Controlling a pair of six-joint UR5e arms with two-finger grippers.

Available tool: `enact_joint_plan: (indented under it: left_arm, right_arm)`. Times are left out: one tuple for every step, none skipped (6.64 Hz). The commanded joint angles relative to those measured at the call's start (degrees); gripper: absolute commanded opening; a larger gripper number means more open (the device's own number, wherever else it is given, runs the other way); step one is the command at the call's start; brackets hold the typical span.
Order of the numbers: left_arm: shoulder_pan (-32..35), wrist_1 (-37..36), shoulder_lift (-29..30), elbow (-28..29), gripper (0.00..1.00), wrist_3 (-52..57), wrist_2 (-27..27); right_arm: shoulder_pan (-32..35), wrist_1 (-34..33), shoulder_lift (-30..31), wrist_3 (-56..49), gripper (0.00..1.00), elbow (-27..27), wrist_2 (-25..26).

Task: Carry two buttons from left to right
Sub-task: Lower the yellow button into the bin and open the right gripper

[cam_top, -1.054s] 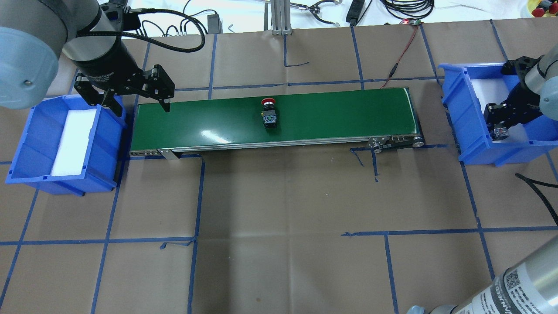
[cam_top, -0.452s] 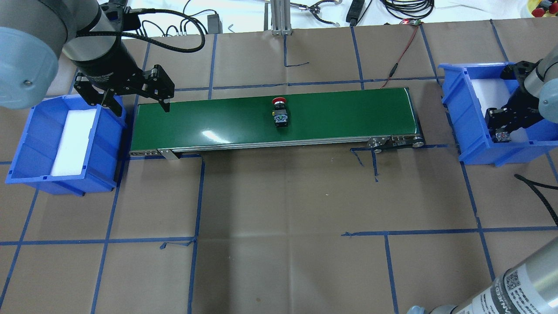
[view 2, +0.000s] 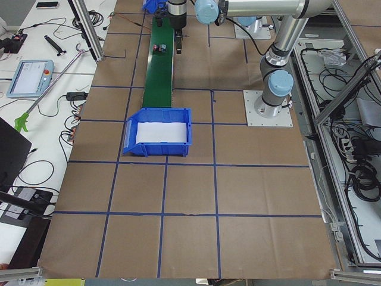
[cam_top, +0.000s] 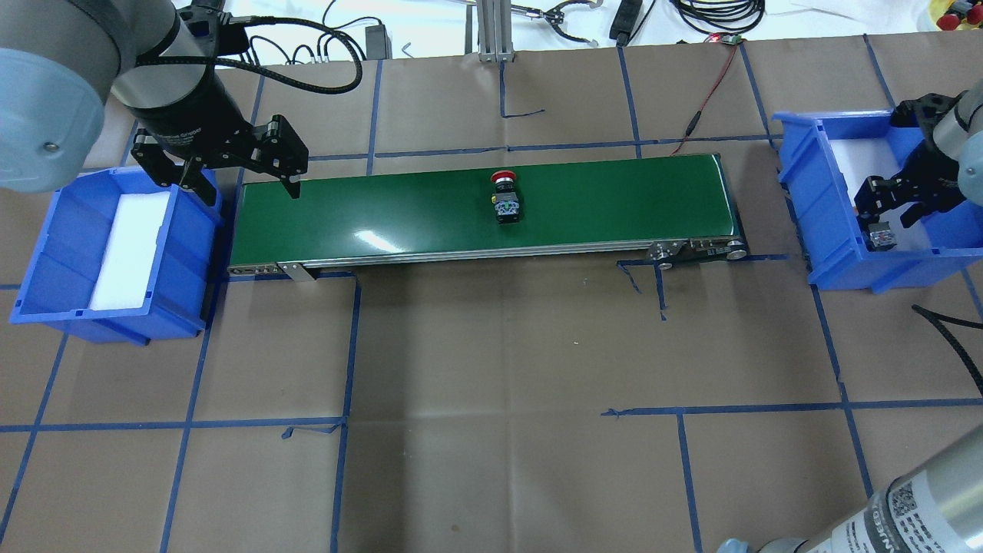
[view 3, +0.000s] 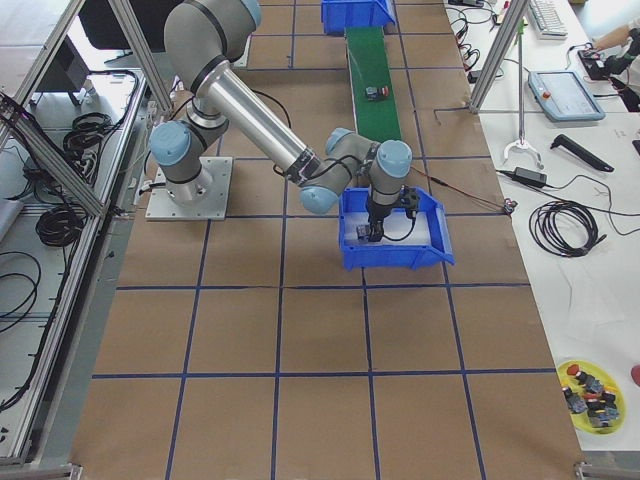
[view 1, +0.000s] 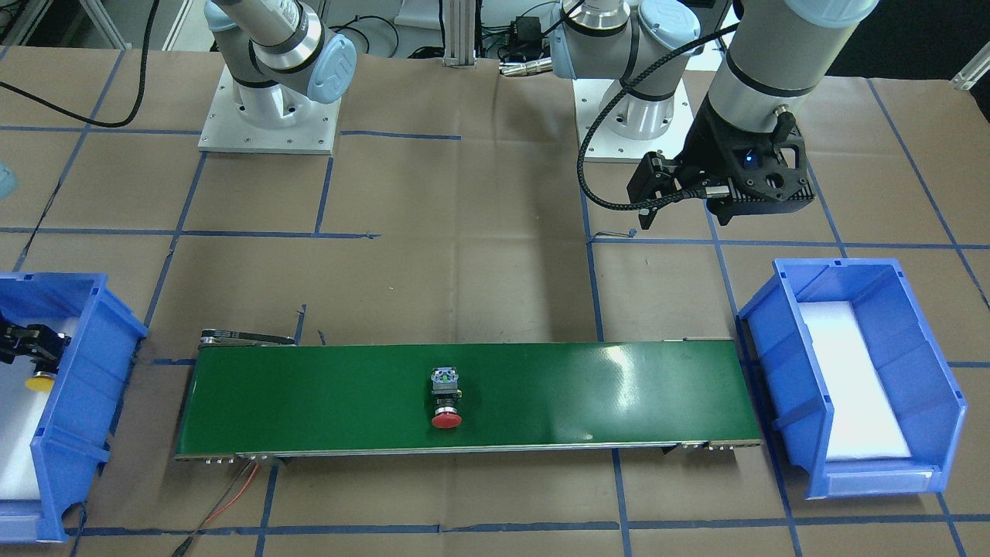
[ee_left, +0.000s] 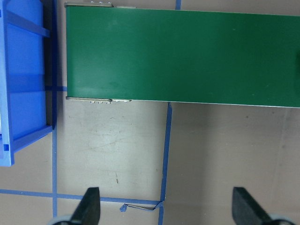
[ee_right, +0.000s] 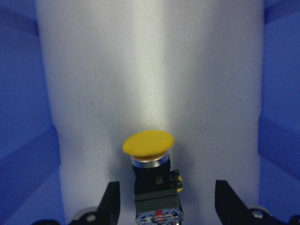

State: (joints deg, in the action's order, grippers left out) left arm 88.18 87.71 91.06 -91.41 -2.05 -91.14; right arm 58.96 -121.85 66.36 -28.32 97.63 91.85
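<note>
yellow button (ee_right: 151, 173) is lying on the white foam (ee_right: 150, 70) in the right blue bin (cam_top: 799, 192). the right gripper (ee_right: 167, 187) straddles it with its fingers (ee_right: 110, 201) spread wide and a clear gap on each side, so to me it looks let go and that half of the job is done. red button (cam_top: 506, 201) is on its side around the middle of the green belt (cam_top: 384, 207), cap toward the edge away from the robot, well apart from both arms. left gripper (cam_top: 252, 195) hovers at the belt's left end, just beside the left bin (cam_top: 46, 253), fingers wide too and nothing between them. what worries me: if that belt is running, the red one heads for the right end, and there's bare table between the belt's end and the right bin, so it could tip off there unless the right arm gets over in time. it's also on its side with a round cap, so a nudge or a pinch on the cap could send it rolling or squirting out. and when the right arm lifts out, a finger could clip the yellow one or catch the bin wall and drag it along.
</note>
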Motion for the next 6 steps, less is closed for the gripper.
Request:
enact_joint_plan:
  left_arm:
    - [-0.03, 0.00, 0.00, 0.00, 1.00, 0.03, 0.00]
    - [-0.03, 0.00, 0.00, 0.00, 1.00, 0.03, 0.00]
    - [-0.03, 0.00, 0.00, 0.00, 1.00, 0.03, 0.00]
    - [-0.03, 0.00, 0.00, 0.09, 1.00, 0.03, 0.00]
    - [-0.03, 0.00, 0.00, 0.09, 1.00, 0.11, 0.00]
    - [-0.03, 0.00, 0.00, 0.09, 1.00, 0.11, 0.00]
  right_arm:
    - [0.19, 0.29, 3.40, 0.28, 0.78, -1.21, -0.26]
    - [0.37, 1.86, 6.91, 0.72, 0.97, -1.65, -0.79]
    - [1.15, 3.44, 11.99, 0.72, 1.00, -2.00, -1.31]
    - [3.77, 6.33, 16.48, 0.72, 1.00, -2.01, -3.06]
    - [7.88, 7.58, 19.83, 2.89, 1.00, -2.35, -8.56]
    - [13.32, 8.72, 20.74, 13.01, 1.00, -2.45, -8.27]
